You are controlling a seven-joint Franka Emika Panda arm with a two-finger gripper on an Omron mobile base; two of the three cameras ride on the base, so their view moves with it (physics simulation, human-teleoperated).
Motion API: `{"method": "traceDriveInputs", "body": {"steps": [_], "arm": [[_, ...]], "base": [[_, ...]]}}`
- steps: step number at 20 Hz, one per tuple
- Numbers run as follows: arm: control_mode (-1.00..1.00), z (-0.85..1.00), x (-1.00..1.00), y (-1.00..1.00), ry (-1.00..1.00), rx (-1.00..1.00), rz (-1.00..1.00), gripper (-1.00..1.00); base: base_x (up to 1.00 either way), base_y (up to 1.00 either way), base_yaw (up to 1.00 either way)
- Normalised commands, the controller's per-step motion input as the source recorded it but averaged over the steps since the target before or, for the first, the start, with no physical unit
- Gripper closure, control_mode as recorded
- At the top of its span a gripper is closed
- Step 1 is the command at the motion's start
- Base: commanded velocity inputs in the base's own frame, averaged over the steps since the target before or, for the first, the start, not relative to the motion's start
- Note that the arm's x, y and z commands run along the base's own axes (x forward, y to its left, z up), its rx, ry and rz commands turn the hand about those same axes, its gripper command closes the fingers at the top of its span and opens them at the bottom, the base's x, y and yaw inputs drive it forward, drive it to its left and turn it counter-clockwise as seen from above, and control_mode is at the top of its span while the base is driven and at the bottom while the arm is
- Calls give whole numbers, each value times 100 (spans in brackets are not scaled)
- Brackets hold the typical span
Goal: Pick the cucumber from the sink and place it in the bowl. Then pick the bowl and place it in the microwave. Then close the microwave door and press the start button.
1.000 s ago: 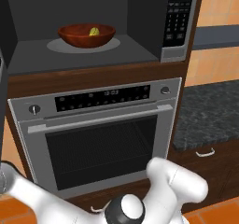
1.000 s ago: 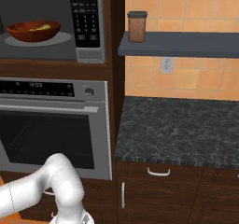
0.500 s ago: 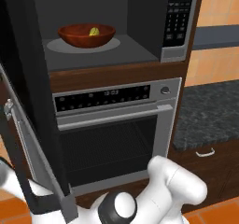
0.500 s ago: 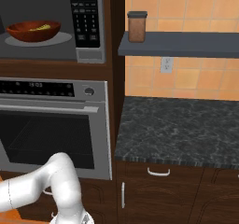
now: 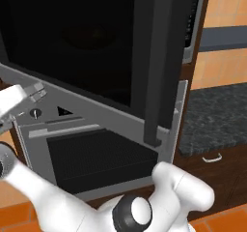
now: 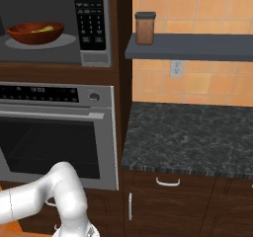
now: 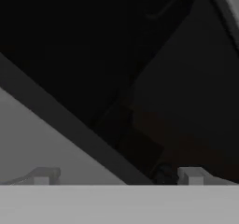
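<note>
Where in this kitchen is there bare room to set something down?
The dark speckled stone counter right of the steel wall oven lies bare. The grey wall shelf is free right of its brown lidded jar. The black microwave cavity is crowded by the reddish-brown wooden bowl.

Cucumber (image 6: 43, 29) in bowl (image 6: 34, 32), microwave (image 6: 54, 23)

Microwave (image 6: 59, 28) cavity floor carries a pale round plate (image 6: 20, 42); bowl (image 6: 35, 32) sits centred on it, w/ yellow-green cucumber (image 6: 43, 29) lying inside. Grey wall shelf (image 6: 197, 47) to the right holds one brown jar w/ dark lid (image 6: 145, 28), upright, near the shelf's left end. Below it, speckled dark tabletop (image 6: 192, 137) runs right from the oven column, above wood cabinets. Same tabletop (image 5: 217, 110) shows at right in left base view. Orange floor (image 5: 14, 216) at bottom.
</note>
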Motion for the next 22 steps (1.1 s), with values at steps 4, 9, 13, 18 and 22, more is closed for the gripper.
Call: {"method": "traceDriveInputs", "body": {"steps": [4,9,13,18,22], "arm": [[-100,25,0,-100,11,21,9,-100],[-100,9,0,-100,4,18,20,-100],[-100,0,0,-100,0,5,36,-100],[-100,0,14,-100,-3,2,48,-100],[-100,0,48,-98,-11,0,43,-100]], "base": [[0,0,0],[0,0,0],[0,0,0],[0,0,0],[0,0,0]]}}
